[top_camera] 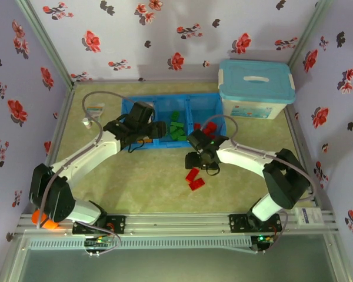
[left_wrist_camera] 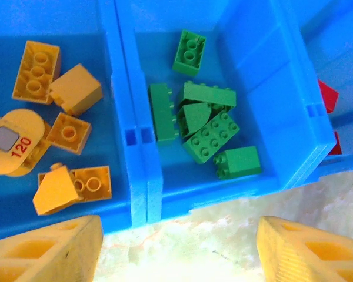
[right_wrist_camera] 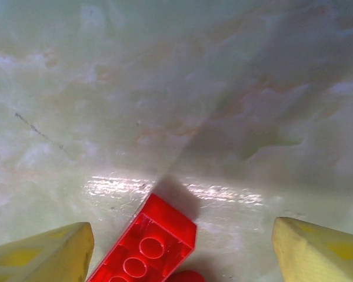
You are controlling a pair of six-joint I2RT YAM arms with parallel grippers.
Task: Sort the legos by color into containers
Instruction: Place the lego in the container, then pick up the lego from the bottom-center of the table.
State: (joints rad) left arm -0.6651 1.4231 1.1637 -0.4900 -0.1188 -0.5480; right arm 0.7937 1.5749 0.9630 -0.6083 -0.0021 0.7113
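- Flowered walls stand around a pale green worktop [top_camera: 135, 182]. The blue tray [top_camera: 165, 98] lies at its far middle, with three compartments side by side.
- Yellow-orange legos [left_wrist_camera: 53, 129] lie in the left compartment and green legos [left_wrist_camera: 206, 117] in the middle one. A few red legos [top_camera: 207, 128] lie in the right one.
- Two more red bricks [top_camera: 194, 179] lie loose on the worktop in front of the tray, just beside each other.
- The right fingers [right_wrist_camera: 320, 252] are spread wide and hang low over the worktop. One loose red brick [right_wrist_camera: 147, 247] lies between them, nearer to one finger, and it is not pinched.
- The left fingers [left_wrist_camera: 44, 249] are also spread wide, with nothing between them. They hang over the worktop just at the near wall of the tray, in front of the yellow and green compartments.
- A white box with light-blue lid [top_camera: 256, 88] stands just beside the tray, at the far right of the worktop.
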